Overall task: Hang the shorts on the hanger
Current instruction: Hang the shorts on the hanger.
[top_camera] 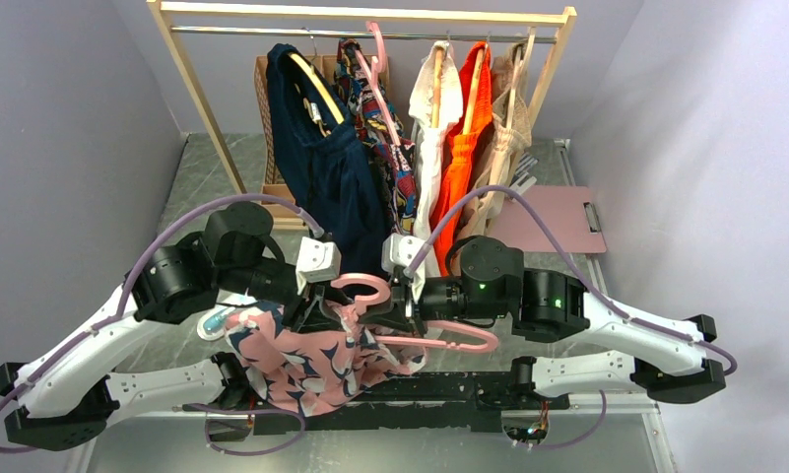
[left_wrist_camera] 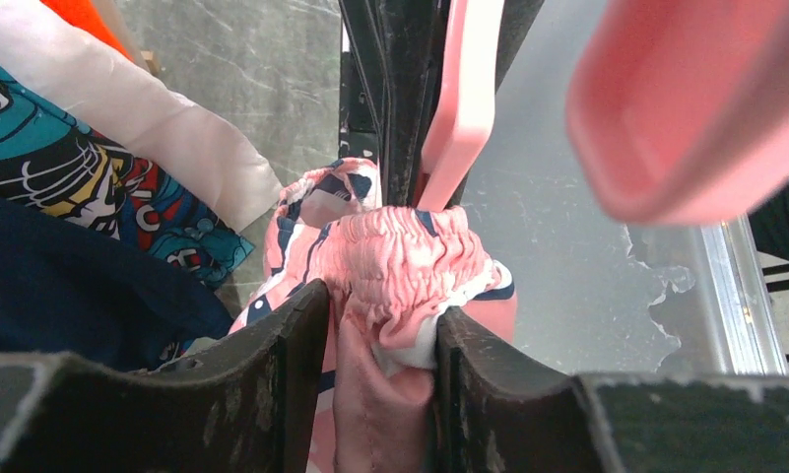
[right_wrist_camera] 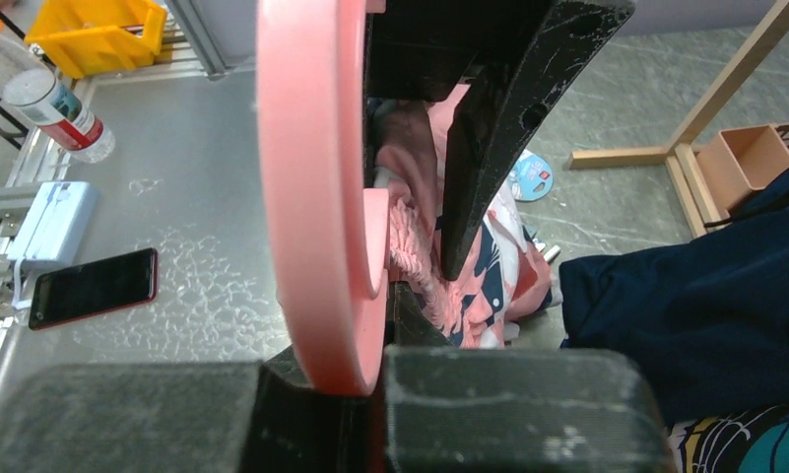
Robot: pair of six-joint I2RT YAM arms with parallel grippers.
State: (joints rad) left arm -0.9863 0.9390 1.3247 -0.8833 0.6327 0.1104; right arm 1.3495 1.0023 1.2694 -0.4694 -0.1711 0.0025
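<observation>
The pink shorts point(top_camera: 301, 360) with navy and white print hang bunched above the table's near edge. My left gripper point(top_camera: 321, 310) is part open around their gathered waistband; the left wrist view shows the gripper point(left_wrist_camera: 380, 305) around the shorts point(left_wrist_camera: 400, 256). My right gripper point(top_camera: 398, 305) is shut on the pale-pink hanger point(top_camera: 449, 342) near its neck, with the hook pointing left. In the right wrist view the gripper point(right_wrist_camera: 356, 379) clamps the hanger point(right_wrist_camera: 306, 177). The waistband point(right_wrist_camera: 415, 246) lies against the hanger's end. The hanger also shows in the left wrist view point(left_wrist_camera: 464, 99).
A wooden clothes rack point(top_camera: 370, 12) stands at the back with a navy garment point(top_camera: 321, 158), a multicolour one point(top_camera: 385, 118), and white, orange and beige ones. A pink clipboard point(top_camera: 567, 222) lies at right. A phone point(right_wrist_camera: 95, 286), a bottle point(right_wrist_camera: 50, 103) and a yellow bin point(right_wrist_camera: 99, 30) sit nearby.
</observation>
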